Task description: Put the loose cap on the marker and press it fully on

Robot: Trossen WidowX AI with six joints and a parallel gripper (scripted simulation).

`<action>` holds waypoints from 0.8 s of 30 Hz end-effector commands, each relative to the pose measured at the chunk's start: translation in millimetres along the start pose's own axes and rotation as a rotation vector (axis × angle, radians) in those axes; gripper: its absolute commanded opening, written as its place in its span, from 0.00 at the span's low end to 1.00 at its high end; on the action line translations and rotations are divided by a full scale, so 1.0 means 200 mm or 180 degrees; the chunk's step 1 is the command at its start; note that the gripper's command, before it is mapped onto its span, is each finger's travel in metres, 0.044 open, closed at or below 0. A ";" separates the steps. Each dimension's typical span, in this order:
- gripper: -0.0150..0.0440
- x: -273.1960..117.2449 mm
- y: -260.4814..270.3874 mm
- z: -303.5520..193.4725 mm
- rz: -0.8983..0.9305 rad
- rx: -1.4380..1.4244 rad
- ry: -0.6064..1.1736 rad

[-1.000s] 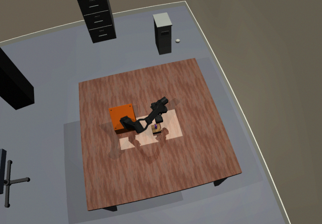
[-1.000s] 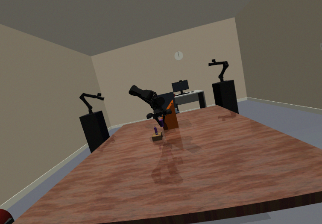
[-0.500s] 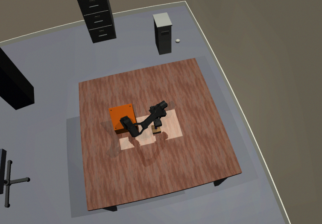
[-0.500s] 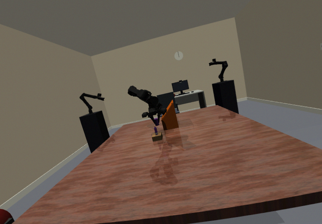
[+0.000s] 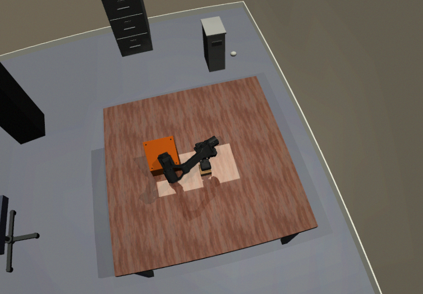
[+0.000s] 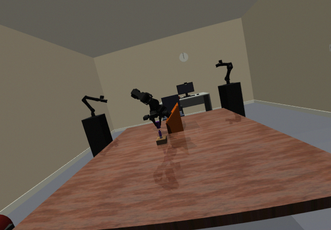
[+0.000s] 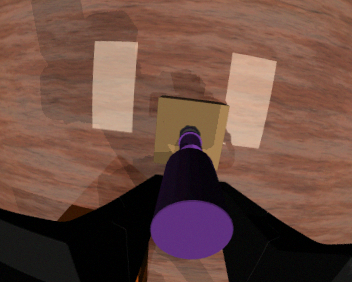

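Observation:
My gripper [image 6: 157, 125] [image 7: 189, 185] is shut on the purple cap [image 6: 157, 123] [image 7: 190, 187] and holds it near upright above the marker. The purple marker [image 6: 160, 133] [image 7: 190, 141] stands upright in the tan holder block [image 5: 205, 173] [image 6: 161, 141] [image 7: 180, 114]. In the exterior view a small gap shows between the cap's lower end and the marker's tip. In the wrist view the cap's lower end overlaps the marker's tip, and the two look nearly in line. In the top view the arm hides the cap and the marker.
An orange block with a sloped top [image 5: 159, 147] [image 6: 177, 121] stands on the wooden table [image 5: 211, 113] [image 6: 214, 168] under the arm's base, left of the holder block in the top view. Pale light patches and the arm's shadows lie around the holder.

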State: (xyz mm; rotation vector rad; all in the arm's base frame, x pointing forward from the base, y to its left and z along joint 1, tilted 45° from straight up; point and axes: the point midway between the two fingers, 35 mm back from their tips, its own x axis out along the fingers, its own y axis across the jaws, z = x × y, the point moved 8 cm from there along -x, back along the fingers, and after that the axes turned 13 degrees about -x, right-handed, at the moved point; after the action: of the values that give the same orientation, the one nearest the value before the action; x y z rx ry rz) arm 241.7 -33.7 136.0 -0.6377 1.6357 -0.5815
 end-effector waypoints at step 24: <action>0.25 0.18 0.00 0.00 -0.0013 -0.0014 -0.0004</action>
State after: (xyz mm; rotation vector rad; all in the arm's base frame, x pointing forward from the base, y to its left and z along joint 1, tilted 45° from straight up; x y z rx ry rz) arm 238.7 -55.9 113.8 -0.6364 1.6343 -0.5801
